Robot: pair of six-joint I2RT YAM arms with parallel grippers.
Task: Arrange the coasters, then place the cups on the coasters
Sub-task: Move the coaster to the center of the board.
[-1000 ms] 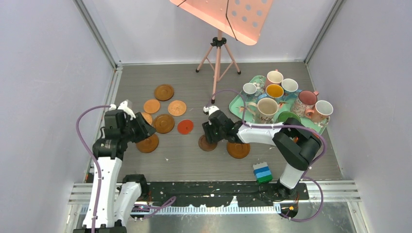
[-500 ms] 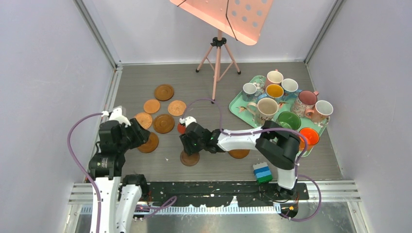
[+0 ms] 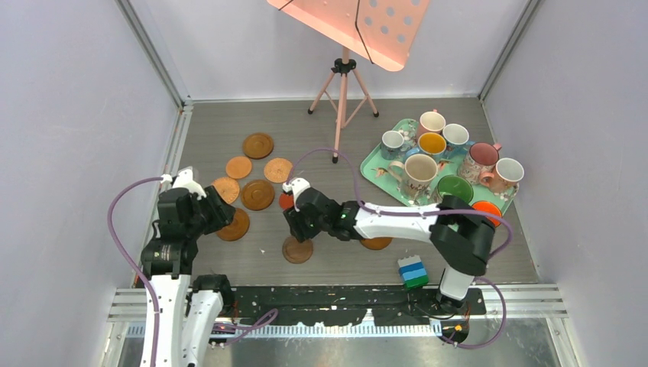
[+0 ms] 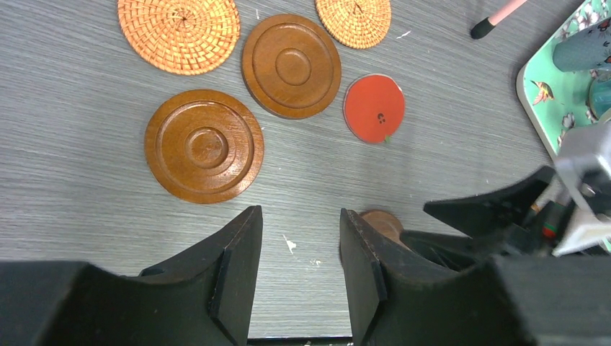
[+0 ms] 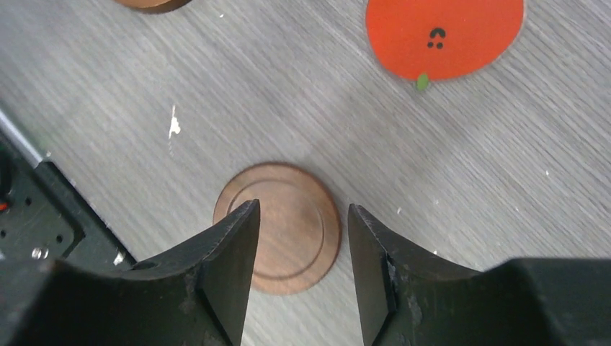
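Several coasters lie at the left: three grooved brown ones, three woven tan ones and a red one. My left gripper hangs open over bare table just in front of them, holding nothing. My right gripper is open above a small brown coaster, which lies flat on the table. Another brown coaster peeks out from under the right arm. The cups stand together on the mint tray at the right.
A pink tripod stand rises at the back centre, with its board overhead. A blue and green block sits near the front edge by the right arm's base. Walls close in the left, back and right sides.
The right arm has swung left and nearer, taking the small brown coaster a little way with it. The left gripper has drawn back a little.
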